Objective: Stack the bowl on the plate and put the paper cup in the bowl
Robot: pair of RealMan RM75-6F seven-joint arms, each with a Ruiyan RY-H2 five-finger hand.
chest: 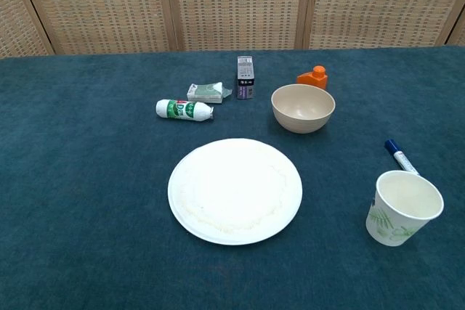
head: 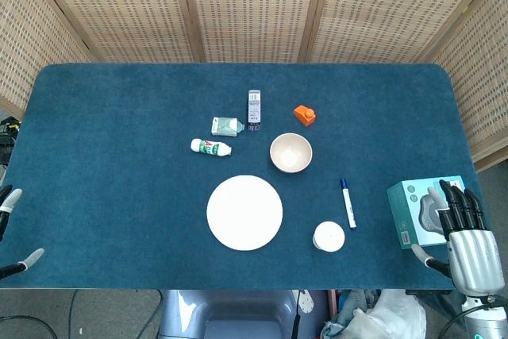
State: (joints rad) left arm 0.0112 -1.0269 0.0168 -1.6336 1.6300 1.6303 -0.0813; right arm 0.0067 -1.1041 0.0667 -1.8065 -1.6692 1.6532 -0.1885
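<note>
A white plate (head: 244, 212) (chest: 235, 189) lies flat near the table's front middle. A beige bowl (head: 290, 153) (chest: 303, 107) stands upright just behind and right of it, empty. A white paper cup (head: 329, 236) (chest: 402, 207) with a green leaf print stands upright to the plate's right. My right hand (head: 468, 236) hovers at the table's front right corner, fingers extended and apart, holding nothing, over a teal box. Only fingertips of my left hand (head: 11, 228) show at the left edge, apart and empty. Neither hand appears in the chest view.
A blue marker (head: 348, 202) (chest: 401, 157) lies between cup and right hand. A teal box (head: 421, 210) sits at the right edge. Behind the bowl are an orange block (head: 305, 114) (chest: 312, 77), a purple box (head: 254, 109) and a small packet (head: 226, 125); a green-white tube (head: 209, 147) lies left of the bowl.
</note>
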